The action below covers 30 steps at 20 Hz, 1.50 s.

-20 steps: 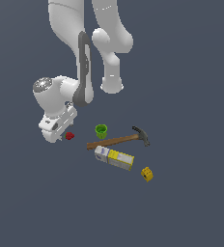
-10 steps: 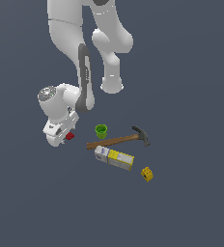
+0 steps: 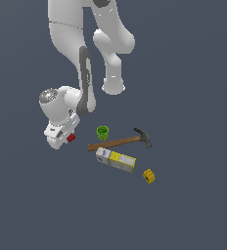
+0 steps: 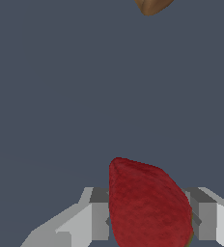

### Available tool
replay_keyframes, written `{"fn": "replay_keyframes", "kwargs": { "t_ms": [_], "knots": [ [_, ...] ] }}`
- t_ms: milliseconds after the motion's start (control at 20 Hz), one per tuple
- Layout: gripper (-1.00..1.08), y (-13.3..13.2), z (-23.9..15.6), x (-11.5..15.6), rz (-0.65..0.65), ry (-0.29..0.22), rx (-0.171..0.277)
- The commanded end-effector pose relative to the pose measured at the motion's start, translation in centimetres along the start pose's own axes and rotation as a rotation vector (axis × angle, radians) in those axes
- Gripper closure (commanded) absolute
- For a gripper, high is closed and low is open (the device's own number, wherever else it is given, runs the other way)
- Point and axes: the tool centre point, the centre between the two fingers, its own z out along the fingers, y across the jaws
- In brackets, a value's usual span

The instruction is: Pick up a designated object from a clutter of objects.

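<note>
The jaws [image 4: 147,219] stand one on each side of the strawberry [image 4: 147,205], fingers [image 4: 98,217] close against its flanks; whether they press it cannot be told. In the exterior view the strawberry [image 3: 71,138] lies on the table [image 3: 184,205], partly hidden by the jaws [image 3: 61,138], at the exterior view's left of the clutter; the green cup [image 3: 102,132] stands upright near it, apart; the hammer [image 3: 120,141] lies just beyond the cup, head toward the exterior view's right; the box [image 3: 116,159] lies flat beside the handle; the yellow block [image 3: 148,176] sits near the box's end. The hammer handle's tip [image 4: 152,6] shows in the wrist view.
</note>
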Motion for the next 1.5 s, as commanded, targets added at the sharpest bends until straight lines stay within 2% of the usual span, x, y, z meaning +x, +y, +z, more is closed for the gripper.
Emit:
{"fn": "replay_keyframes", "kwargs": {
  "t_ms": [0,350,700,1000,1450],
  "knots": [
    [1.08,0.0,0.1,0.0,0.000,0.000,0.001],
    [1.08,-0.1,-0.3,0.4,0.000,0.000,0.000],
    [1.08,-0.8,-2.4,2.7,-0.001,-0.001,0.000],
    [1.08,-1.9,-5.9,6.6,-0.001,-0.002,0.000],
    [1.08,-4.2,-13.3,14.8,-0.002,-0.004,0.001]
  ]
}}
